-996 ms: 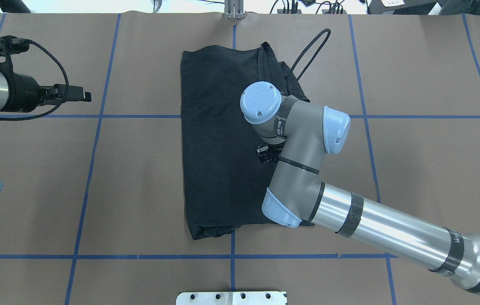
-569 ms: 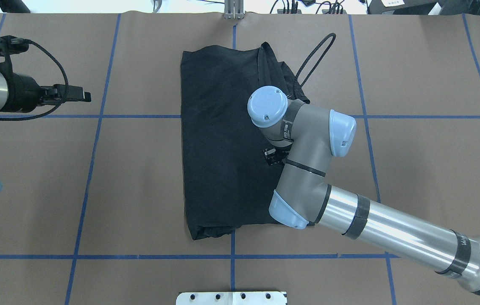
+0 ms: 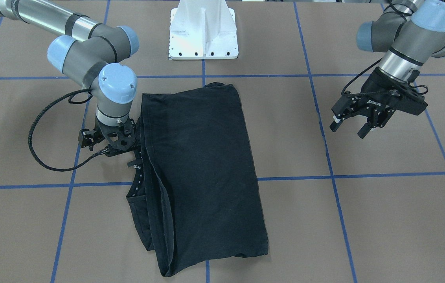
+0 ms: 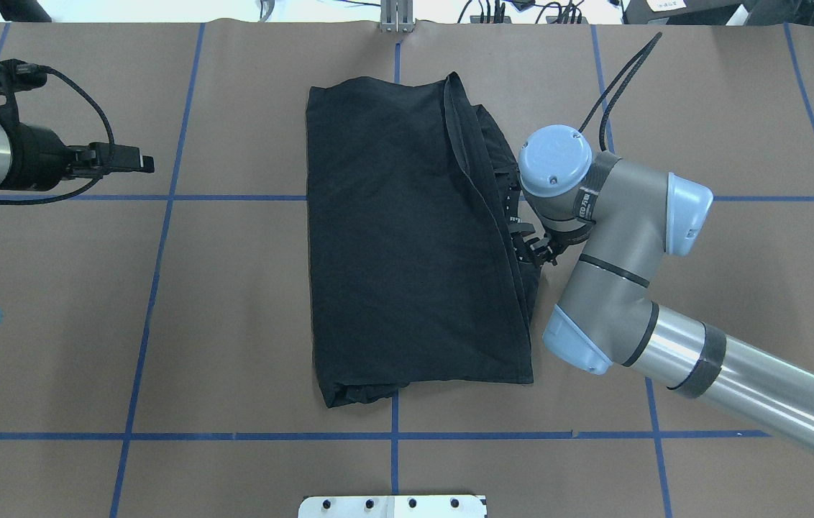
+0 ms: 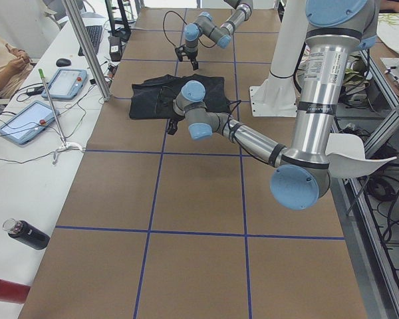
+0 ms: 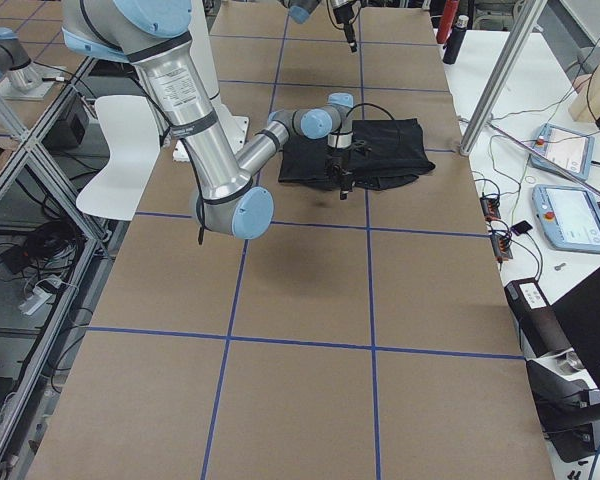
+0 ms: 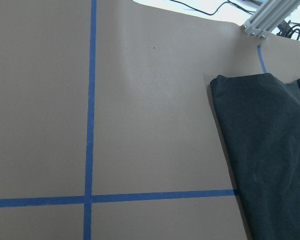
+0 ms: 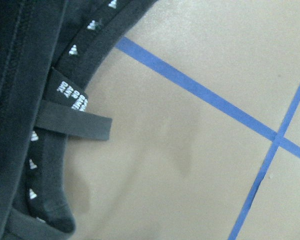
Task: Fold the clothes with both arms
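Note:
The black T-shirt lies folded into a long rectangle at the table's middle, with loose layered edges and the collar along its right side. It also shows in the front view. My right gripper points down just beside that right edge, mostly hidden under its wrist. In the front view I cannot tell how its jaws stand. The right wrist view shows the collar band with small white logos and a loose tag on bare table. My left gripper hovers open and empty, far left of the shirt.
The white bolted pedestal stands at the robot's side. The right arm's black cable loops over the table beside the wrist. A metal bracket sits at the far edge. Blue tape lines cross the brown table.
My right arm has moved to the right, from over the shirt's middle to just off its right edge. The shirt's right-side layers are now uncovered. The left arm has not moved.

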### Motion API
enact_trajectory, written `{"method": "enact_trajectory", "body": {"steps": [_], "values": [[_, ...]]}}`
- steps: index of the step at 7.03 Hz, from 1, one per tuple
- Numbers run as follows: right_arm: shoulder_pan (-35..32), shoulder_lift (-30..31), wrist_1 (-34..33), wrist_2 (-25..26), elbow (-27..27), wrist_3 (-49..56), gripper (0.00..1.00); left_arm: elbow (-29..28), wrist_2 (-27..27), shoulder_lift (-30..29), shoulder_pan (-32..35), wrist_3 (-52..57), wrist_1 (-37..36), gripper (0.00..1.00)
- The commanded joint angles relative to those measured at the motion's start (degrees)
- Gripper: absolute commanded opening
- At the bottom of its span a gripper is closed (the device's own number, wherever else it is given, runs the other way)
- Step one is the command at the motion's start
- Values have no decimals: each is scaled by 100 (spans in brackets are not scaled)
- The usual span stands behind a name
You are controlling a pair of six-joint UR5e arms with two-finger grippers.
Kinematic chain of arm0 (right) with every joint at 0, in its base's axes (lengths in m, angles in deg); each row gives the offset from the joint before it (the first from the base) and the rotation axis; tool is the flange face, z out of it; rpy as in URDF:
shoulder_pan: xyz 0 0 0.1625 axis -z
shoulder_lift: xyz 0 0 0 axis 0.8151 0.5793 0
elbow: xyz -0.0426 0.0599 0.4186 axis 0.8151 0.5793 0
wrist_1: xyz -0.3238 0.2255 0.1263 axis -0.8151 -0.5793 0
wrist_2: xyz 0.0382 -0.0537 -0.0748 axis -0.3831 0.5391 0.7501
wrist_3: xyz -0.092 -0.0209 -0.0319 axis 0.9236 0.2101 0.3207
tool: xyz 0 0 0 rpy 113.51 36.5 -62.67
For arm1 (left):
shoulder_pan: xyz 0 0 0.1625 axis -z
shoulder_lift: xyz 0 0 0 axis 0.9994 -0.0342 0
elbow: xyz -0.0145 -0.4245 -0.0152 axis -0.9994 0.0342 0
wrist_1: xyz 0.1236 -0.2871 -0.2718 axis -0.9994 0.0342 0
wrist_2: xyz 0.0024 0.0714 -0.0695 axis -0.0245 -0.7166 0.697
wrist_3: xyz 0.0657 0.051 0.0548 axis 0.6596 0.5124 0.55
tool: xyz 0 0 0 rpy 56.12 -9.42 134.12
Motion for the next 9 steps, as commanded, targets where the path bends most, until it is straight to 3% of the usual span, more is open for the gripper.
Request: {"method": "enact_trajectory", "body": {"steps": [1, 2, 4, 5, 7, 9], "values": [[-39, -500, -61, -49, 169, -645, 96, 45, 78, 0, 44, 0, 3, 99], [-57, -815, 27, -92, 483, -824, 96, 46, 210, -9, 140, 8, 12, 100], [-153, -1248, 1321, -93, 1842, -1194, 96, 37, 360, -53, 237, 8, 21, 100], [-276, -1589, 1564, -93, 2458, -1195, 96, 28, 360, -62, 238, 8, 29, 100], [-496, -1768, 1601, -110, 2885, -960, 95, 46, 360, -71, 246, 8, 30, 100], [-794, -1716, 1601, -128, 2982, -503, 95, 168, 360, -71, 255, 0, 21, 100]]}}
